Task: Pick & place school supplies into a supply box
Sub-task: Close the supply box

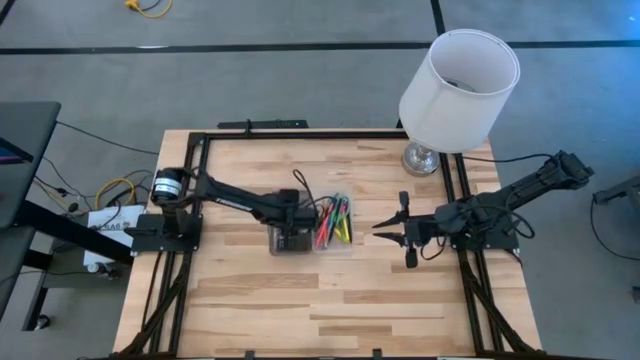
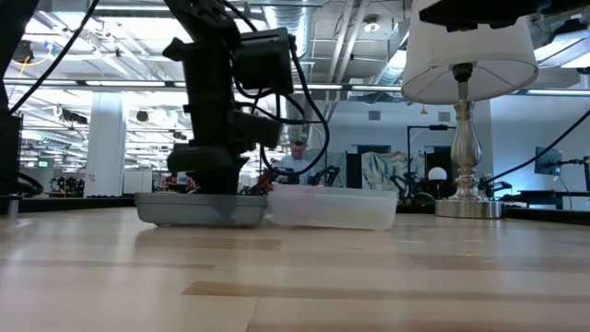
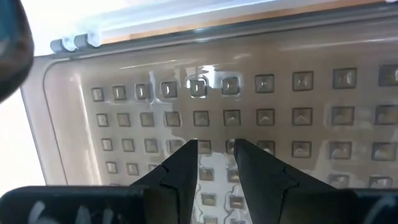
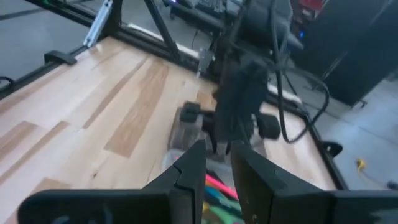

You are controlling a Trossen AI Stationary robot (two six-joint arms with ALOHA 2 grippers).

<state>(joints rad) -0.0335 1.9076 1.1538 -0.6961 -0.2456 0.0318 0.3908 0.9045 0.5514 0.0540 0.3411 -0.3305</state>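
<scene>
The supply box lies open at mid-table. Its clear tray [image 1: 338, 240] holds the school supplies [image 1: 335, 220], pens and markers in pink, green and yellow, lying side by side. Its grey grid-textured lid [image 3: 267, 106] lies flat to the left of the tray, joined along a hinge edge. My left gripper [image 3: 214, 149] points down over the lid's inner face, its fingers a narrow gap apart with nothing between them. My right gripper [image 1: 385, 233] hovers to the right of the tray, pointing at it, also narrowly open and empty. My left gripper stands right over the middle of the lid [image 2: 198, 210], fingers pointing down. Whether its fingertips [image 3: 186, 158] touch the lid's surface I cannot tell.
A white-shaded lamp [image 1: 455, 90] stands on its silver base [image 1: 425, 158] at the table's far right corner. A black frame rail [image 1: 300, 135] runs round the wooden table top. Bare wood lies near the front edge and at the left.
</scene>
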